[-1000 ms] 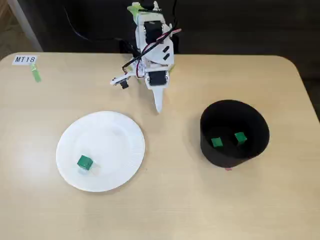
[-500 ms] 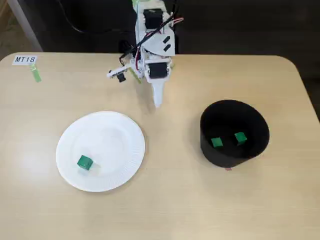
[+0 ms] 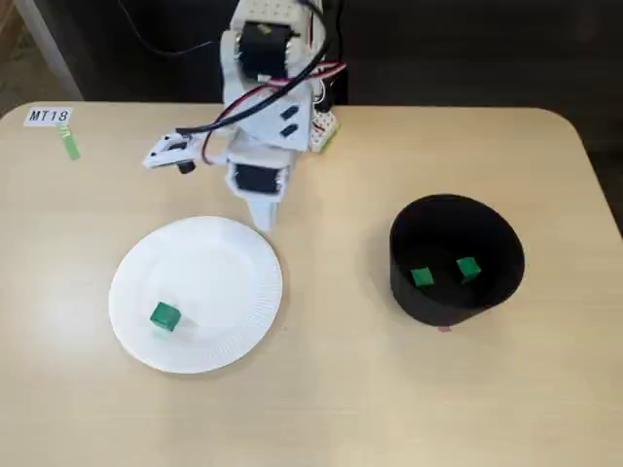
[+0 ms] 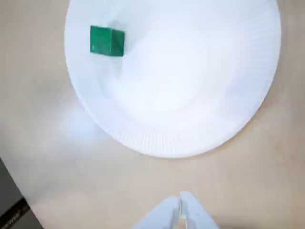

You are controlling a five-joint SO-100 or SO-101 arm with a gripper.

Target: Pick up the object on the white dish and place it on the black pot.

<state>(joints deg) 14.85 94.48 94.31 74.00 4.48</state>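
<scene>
Nearest the camera in the fixed view, we see the bare lower stretch of the pale wooden surface [image 3: 321,409]. Just beyond it lies the white dish [image 3: 248,302], left of centre, with the object [image 3: 164,316], a small green cube, sitting in its lower-left part, inside the ribbed rim. In the wrist view the same cube [image 4: 107,41] shows near the top-left of the dish [image 4: 214,109], well apart from the claw [image 4: 180,210], whose two pale tips meet at the bottom edge over bare wood.

To the right in the fixed view, at about the same depth, stands the black pot [image 3: 419,292], well apart from the dish. Two more green cubes [image 3: 421,277] rest on its floor, side by side but not touching.

Farther back, the claw [image 3: 264,218] points down at the dish's upper-right rim; we judge it closed and empty (the tips appear pressed together in the wrist view, though only their ends are visible). Behind it rises the white arm [image 3: 263,97] with its red and black wires. At the far left corner we find a small label [image 3: 49,116] reading MT18, with a strip of green tape [image 3: 69,144] just below it.
</scene>
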